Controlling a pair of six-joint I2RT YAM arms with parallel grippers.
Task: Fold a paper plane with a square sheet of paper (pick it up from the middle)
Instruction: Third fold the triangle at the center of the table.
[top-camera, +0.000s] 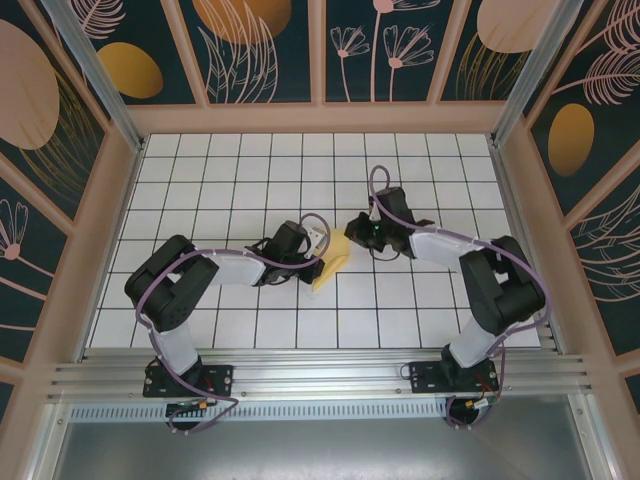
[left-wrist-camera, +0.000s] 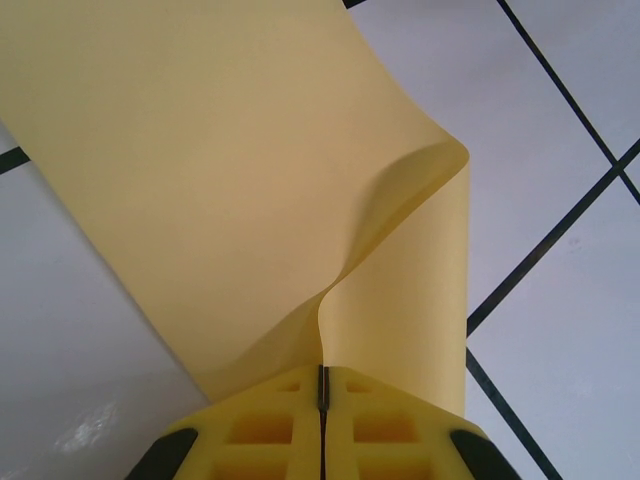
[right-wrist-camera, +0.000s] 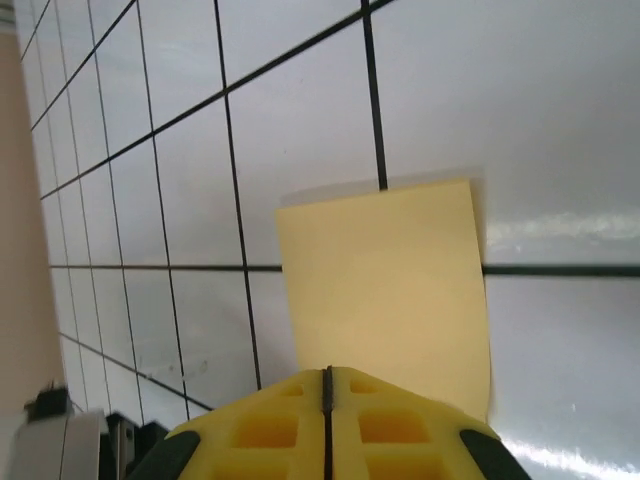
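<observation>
Yellow paper (top-camera: 332, 264), long axis diagonal.

No readable text, label, brand or number; yellow paper (left-wrist-camera: 200, 150) blank; wall panels (top-camera: 260, 50) at 12 o'clock carry plant drawings, no lettering.

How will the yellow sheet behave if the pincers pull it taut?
Probably floppy: the sheet buckles into a curl right above the shut left pincer. Likely very light: a narrow pinch holds the curl up. Could crease or tear under pull, though the right pincer pinches no edge now.
</observation>
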